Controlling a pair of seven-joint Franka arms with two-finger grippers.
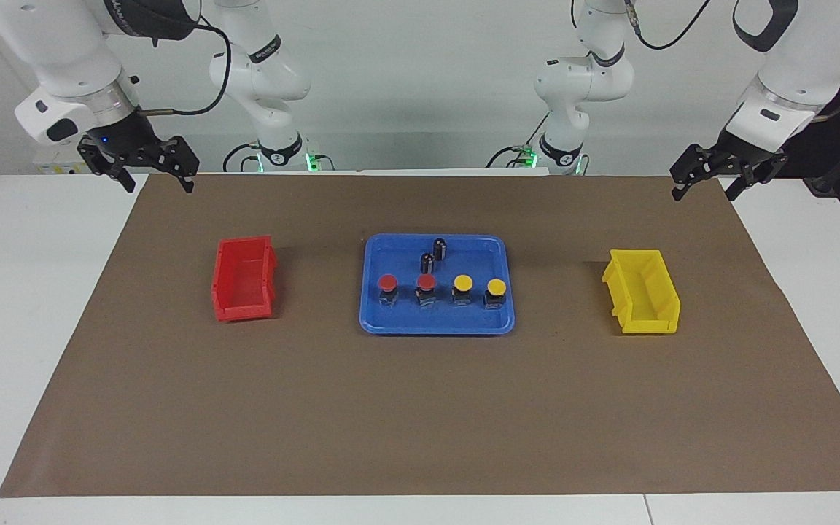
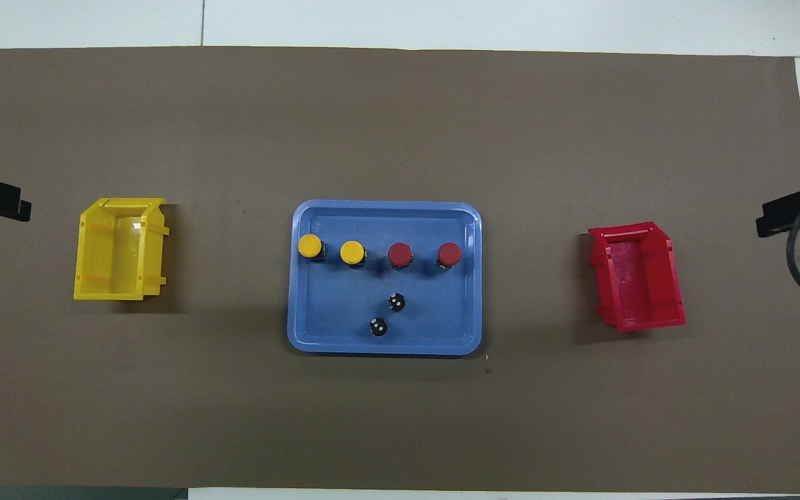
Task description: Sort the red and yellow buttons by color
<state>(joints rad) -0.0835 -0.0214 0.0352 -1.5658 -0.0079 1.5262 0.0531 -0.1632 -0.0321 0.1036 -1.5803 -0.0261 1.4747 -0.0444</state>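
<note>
Four buttons stand in a row in the blue tray (image 1: 434, 328) at mid-table. Two red buttons (image 1: 388, 283) (image 1: 426, 282) take the right arm's end of the row. Two yellow buttons (image 1: 462, 282) (image 1: 496, 286) take the left arm's end. The overhead view shows the red caps (image 2: 400, 254) (image 2: 449, 253) and the yellow caps (image 2: 310, 246) (image 2: 352, 252). My right gripper (image 1: 158, 182) hangs open over the middle of the mat's right edge. My left gripper (image 1: 704, 191) hangs open over the middle of the mat's left edge. Neither holds or touches anything.
Two small black cylinders (image 1: 440, 248) (image 1: 427, 262) stand in the tray, nearer to the robots than the buttons. A red bin (image 1: 243, 281) sits on the brown mat toward the right arm's end. A yellow bin (image 1: 642, 292) sits toward the left arm's end.
</note>
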